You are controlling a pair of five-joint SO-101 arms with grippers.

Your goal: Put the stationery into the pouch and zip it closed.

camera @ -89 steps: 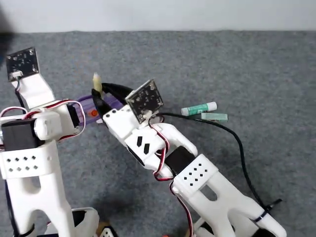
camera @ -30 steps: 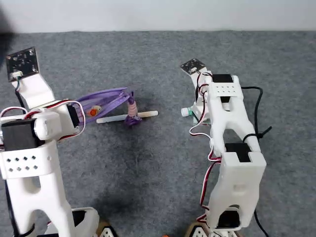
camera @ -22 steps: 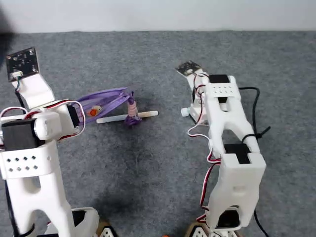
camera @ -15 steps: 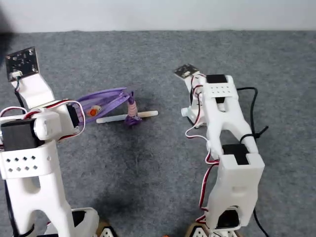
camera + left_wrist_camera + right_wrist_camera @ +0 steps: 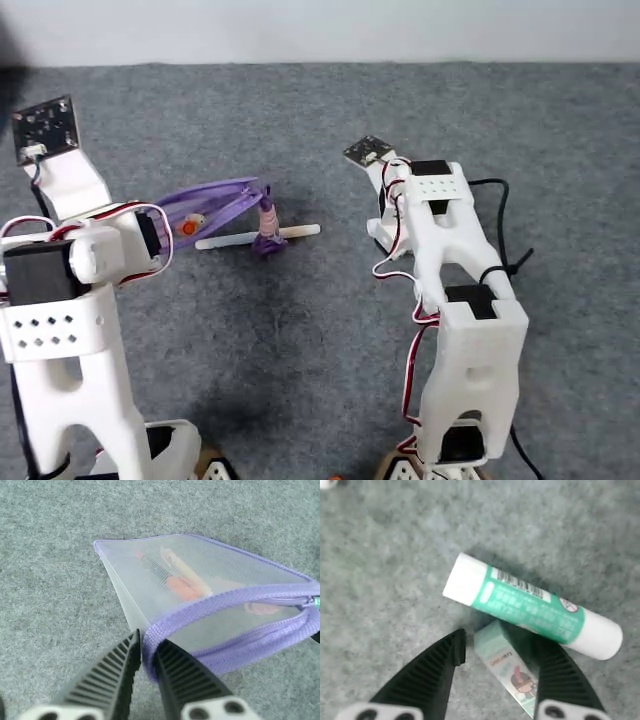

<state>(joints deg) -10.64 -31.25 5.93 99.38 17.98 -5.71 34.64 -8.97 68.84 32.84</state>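
In the high view a translucent pouch with purple zip trim (image 5: 208, 204) lies at the left, and a white pen (image 5: 296, 232) rests across its mouth, sticking out to the right. My left gripper (image 5: 145, 649) is shut on the purple edge of the pouch (image 5: 200, 587), which holds orange and pale items. My right gripper (image 5: 497, 647) is open just above the carpet. A pale green eraser (image 5: 506, 669) lies between its fingers. A green-and-white glue stick (image 5: 532, 605) lies just beyond them, touching the eraser.
Grey carpet (image 5: 300, 340) covers the table. The right arm's black cable (image 5: 500, 215) loops on its right side. A pale wall edge runs along the back. Open carpet lies between the two arms and in front of the pouch.
The right arm left the pouch, where it held a pale stick, and swung right to the glue stick, then edged left. The white pen now lies at the pouch mouth.
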